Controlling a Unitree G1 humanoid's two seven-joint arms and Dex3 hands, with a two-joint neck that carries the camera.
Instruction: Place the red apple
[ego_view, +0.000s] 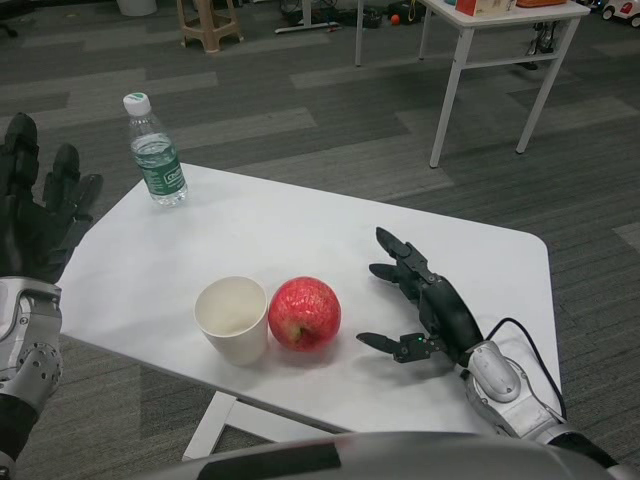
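Right hand (425, 305) low over the near right part of the counter (300, 225), fingers spread wide, holding nothing, well clear of the apple (304, 313). Apple sits on the counter near the front edge, left of that hand, just beside the cup (233, 318), looks touching its right side. Cup upright, white paper. Left hand (35, 215) raised off the counter's left edge, fingers apart and pointing up, nothing in it. Bottle (154, 150) upright at the far left corner, white cap, green label. Beyond: grey carpet, another white table (500, 30), a stool (208, 20).
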